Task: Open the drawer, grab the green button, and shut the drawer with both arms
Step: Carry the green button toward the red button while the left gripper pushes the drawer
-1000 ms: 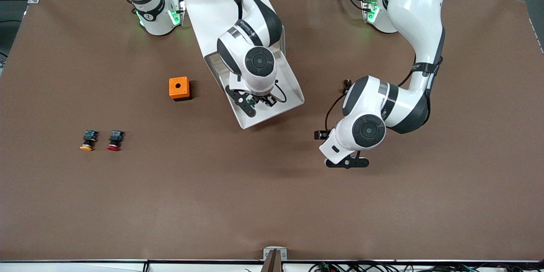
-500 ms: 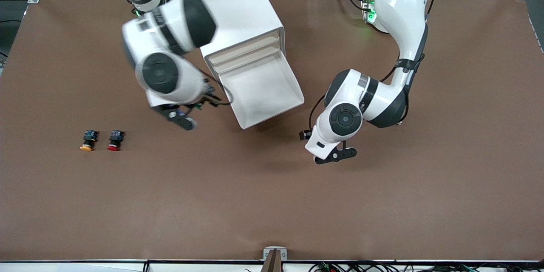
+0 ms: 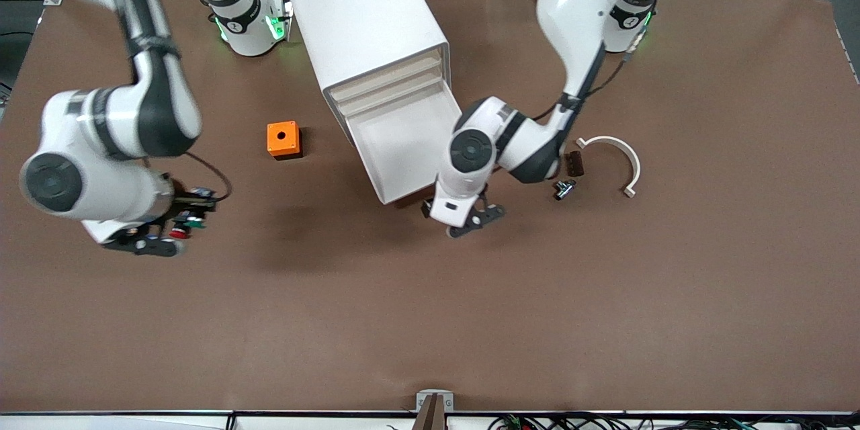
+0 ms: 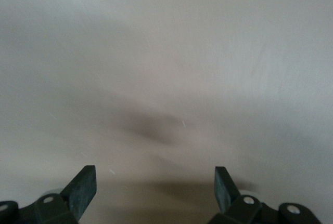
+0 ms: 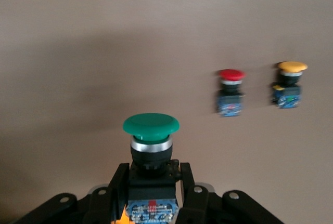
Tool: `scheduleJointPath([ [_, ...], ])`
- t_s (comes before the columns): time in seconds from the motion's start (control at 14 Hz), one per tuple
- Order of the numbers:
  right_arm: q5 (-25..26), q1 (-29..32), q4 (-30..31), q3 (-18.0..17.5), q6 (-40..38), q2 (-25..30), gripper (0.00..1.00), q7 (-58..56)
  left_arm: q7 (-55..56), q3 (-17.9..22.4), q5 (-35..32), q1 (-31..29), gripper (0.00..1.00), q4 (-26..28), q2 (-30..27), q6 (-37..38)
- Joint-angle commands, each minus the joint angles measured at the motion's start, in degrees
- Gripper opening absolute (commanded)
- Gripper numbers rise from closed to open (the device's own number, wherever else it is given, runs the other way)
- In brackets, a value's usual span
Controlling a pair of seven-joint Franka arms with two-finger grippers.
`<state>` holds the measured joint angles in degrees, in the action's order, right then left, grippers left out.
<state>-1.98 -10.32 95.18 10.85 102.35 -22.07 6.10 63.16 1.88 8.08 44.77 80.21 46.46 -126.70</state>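
Button (image 5: 151,130) pinched by body in right gripper (image 5: 151,182), over table near red button (image 5: 230,91). Drawer (image 3: 403,141) open, empty. Left gripper (image 3: 470,218) spread, just off drawer front. Advise square push on front, fingers clear of rim, cabinet (image 3: 356,20) unshifted.

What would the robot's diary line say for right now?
lowest white tray drawer: open | right gripper: shut on green-capped push button, over table near red-capped button | left gripper: open, by drawer front
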Motion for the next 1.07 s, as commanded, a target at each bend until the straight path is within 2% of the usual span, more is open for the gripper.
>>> scheduleJointPath([
  [0.0,0.8,-0.8,3.3,-1.4,0.6,3.8,0.06,-0.3,0.3,0.8,-1.1,-0.5,1.0,0.3,-1.0,0.0],
  [0.29,2.0,-0.4,6.8,-1.4,5.7,3.6,0.06,-1.2,0.6,0.8,-1.1,-0.3,1.0,0.3,-1.0,0.0],
  [0.71,2.0,0.9,14.8,-1.4,20.6,3.1,0.06,-5.7,5.3,0.3,-0.3,2.9,1.0,0.2,-1.5,1.4],
  [1.0,1.8,4.1,15.7,-1.5,27.7,-0.9,0.06,-10.5,9.0,-3.4,-0.2,4.4,1.0,0.2,-1.3,1.6],
])
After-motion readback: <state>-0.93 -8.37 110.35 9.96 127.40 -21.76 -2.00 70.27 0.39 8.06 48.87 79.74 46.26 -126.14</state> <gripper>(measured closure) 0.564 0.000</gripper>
